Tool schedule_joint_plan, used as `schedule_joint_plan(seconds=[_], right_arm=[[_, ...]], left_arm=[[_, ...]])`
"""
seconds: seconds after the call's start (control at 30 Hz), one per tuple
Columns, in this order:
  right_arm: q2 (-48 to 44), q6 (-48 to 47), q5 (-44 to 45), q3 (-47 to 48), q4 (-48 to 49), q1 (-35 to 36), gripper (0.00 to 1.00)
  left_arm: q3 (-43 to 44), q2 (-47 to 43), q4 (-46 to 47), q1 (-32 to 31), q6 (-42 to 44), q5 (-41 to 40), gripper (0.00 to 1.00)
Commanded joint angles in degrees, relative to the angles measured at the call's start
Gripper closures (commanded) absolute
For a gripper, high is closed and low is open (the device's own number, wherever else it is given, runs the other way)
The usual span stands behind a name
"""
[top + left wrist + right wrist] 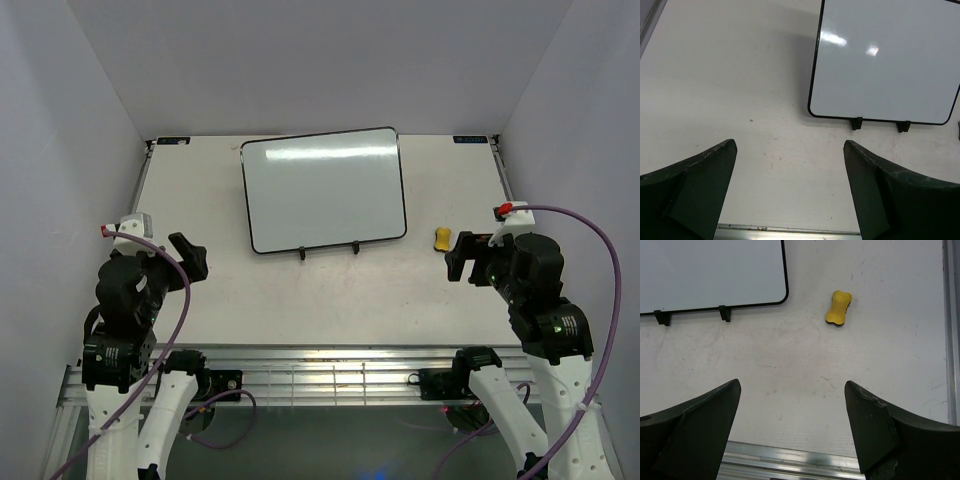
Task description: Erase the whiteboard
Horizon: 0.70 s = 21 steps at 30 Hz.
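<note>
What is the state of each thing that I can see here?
Large glossy white whiteboard with thin black frame: blank, no writing visible.
Small yellow bone-shaped eraser: lying on the table, not held.
Left claw: open, empty.
Right claw: open, empty.

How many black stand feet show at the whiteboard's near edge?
2. The left foot sits just left of the middle of the whiteboard's near edge, the right foot just right of it. Others may be hidden.
</note>
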Motion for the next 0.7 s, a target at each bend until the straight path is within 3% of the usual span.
schedule_joint_plan(seconds=[0.0,0.67], right_arm=[[0.10,0.13,0.29,-0.32,0.90,0.22,0.10],[0.36,-0.22,-0.68,-0.15,0.37,0.31,0.10]], left_arm=[[-0.24,-0.20,0.14,-0.30,-0.56,0.43,0.02],[0.73,-1.07,0.05,-0.56,0.84,-3.17,0.02]])
